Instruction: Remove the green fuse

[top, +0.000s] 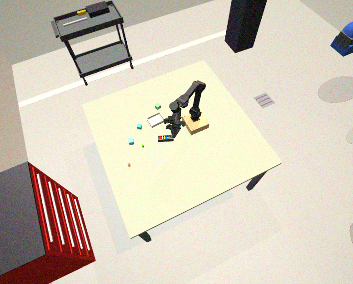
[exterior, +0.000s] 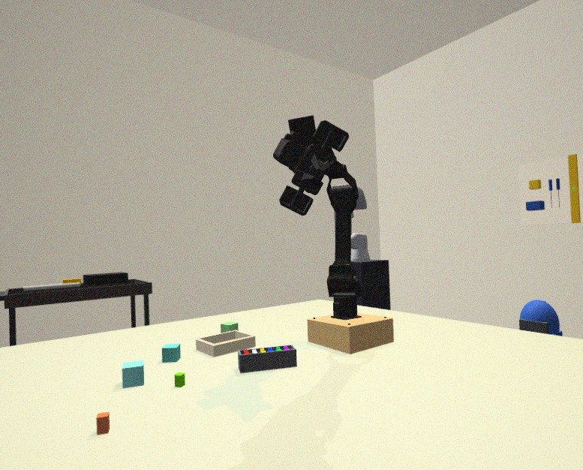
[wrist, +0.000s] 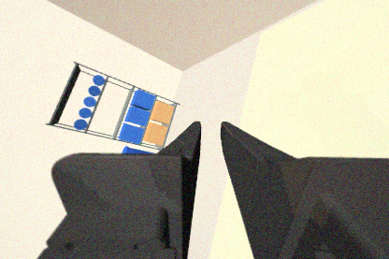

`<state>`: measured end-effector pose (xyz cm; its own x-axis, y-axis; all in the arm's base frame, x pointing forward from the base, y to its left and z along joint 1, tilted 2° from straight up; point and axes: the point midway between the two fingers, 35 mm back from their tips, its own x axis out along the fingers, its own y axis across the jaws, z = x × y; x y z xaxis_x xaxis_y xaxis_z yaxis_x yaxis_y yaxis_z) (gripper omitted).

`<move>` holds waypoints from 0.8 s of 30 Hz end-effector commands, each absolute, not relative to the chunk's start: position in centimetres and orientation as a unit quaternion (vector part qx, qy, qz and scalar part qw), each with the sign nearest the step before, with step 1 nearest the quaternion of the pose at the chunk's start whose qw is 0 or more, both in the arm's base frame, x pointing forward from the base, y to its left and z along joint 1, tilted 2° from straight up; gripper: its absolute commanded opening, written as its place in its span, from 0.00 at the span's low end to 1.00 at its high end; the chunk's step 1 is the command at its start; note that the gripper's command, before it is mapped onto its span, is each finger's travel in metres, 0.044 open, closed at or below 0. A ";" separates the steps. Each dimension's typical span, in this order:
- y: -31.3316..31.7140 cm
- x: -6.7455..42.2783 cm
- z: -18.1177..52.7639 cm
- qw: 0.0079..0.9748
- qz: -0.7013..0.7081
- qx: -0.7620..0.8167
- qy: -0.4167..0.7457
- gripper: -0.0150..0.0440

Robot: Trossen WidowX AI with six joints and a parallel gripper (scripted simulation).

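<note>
The green fuse [top: 169, 137] [exterior: 278, 348] stands in the dark fuse block [top: 165, 140] [exterior: 267, 361], between the blue fuse [exterior: 270, 350] and the purple fuse [top: 171, 137] [exterior: 286, 347]. Red, white and yellow fuses stand in the same row. The grey-brown tray [top: 158, 124] [exterior: 233, 345] lies behind the block, with nothing seen inside. My gripper [wrist: 209, 127] is slightly open, with a narrow gap and nothing between its fingertips. In the exterior view it is high above the table, well clear of block and tray; the wrist view shows neither of them.
A green cube [top: 157, 105] [exterior: 229, 326] lies behind the tray. A teal cube [top: 139, 126] [exterior: 170, 353], a light-blue cube [top: 131, 141] [exterior: 133, 375], a small green piece [top: 142, 145] [exterior: 179, 380] and an orange piece [top: 129, 164] [exterior: 102, 423] lie left. The arm stands on a wooden base [exterior: 332, 335].
</note>
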<state>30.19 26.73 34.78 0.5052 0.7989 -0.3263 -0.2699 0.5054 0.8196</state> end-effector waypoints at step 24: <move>7.1 27.2 4.2 0.411 -0.585 0.577 0.395 0.37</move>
